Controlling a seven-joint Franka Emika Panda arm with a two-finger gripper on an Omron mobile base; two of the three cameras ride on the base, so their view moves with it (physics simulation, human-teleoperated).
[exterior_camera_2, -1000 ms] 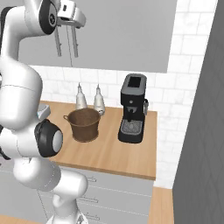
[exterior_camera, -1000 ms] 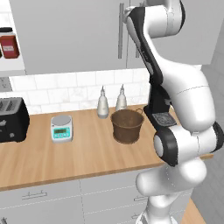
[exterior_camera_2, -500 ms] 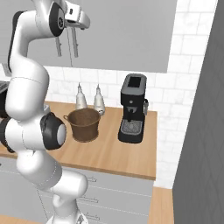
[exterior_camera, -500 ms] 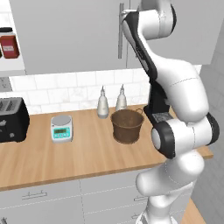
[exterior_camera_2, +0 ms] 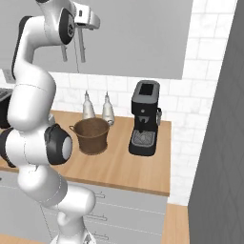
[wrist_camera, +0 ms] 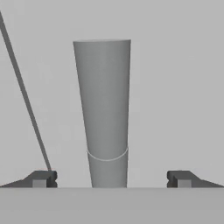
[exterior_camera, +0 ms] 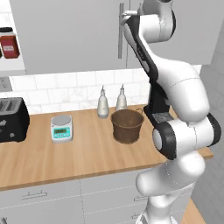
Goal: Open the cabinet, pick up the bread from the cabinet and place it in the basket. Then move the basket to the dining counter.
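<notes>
Against white wall tiles, the closed light grey two-door upper cabinet (exterior_camera: 78, 35) is faced by the white arm's two-finger gripper (wrist_camera: 111, 178), jaws spread wide either side of its vertical metal bar handle (wrist_camera: 105, 113); the round dark brown woven basket (exterior_camera: 127, 125) is seen below on the wooden counter (exterior_camera: 52, 157); no writing can be read

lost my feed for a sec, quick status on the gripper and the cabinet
Gripper open, fingers astride the cabinet door handle, not closed on it. Cabinet doors shut. Basket waiting on the counter. Nothing in the way.

The cabinet (exterior_camera: 65, 35) doors are shut, hiding its inside.
</notes>
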